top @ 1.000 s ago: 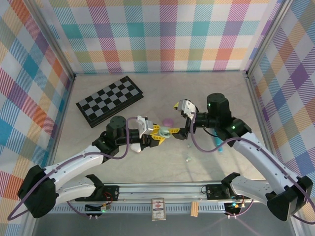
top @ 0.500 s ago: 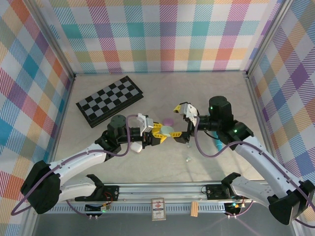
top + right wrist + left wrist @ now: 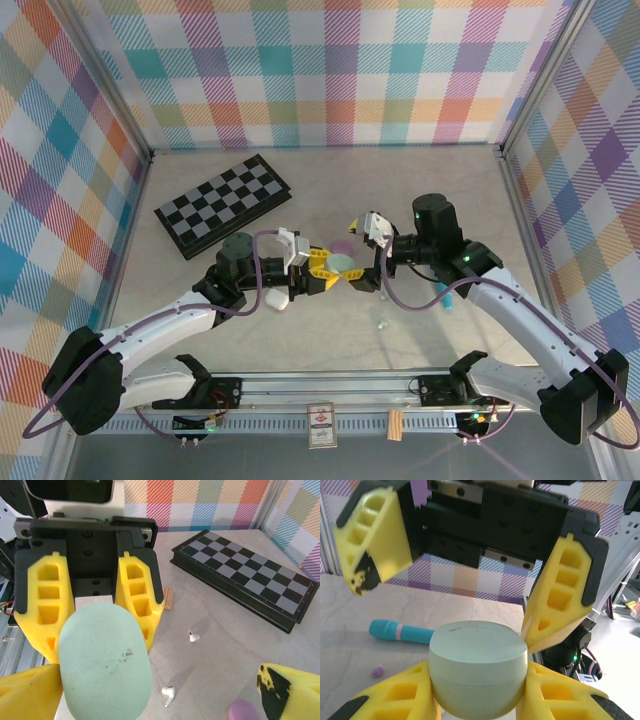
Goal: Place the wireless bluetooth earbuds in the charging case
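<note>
Left jaws clamp mint charging case; my right jaws gape wide around its lid. Centre first, pinch lid only, keep case level

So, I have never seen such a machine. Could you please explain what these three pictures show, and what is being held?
This is a robot: a left arm and a right arm bolted at the near edge of a table. One picture comes from a camera above; the other two from a camera on each wrist. The left end effector is shut on a mint green case. The right end effector is open, one finger on each side of that case. On the table lie a folded chessboard, a teal pen, white earbuds and a purple earbud.
</note>
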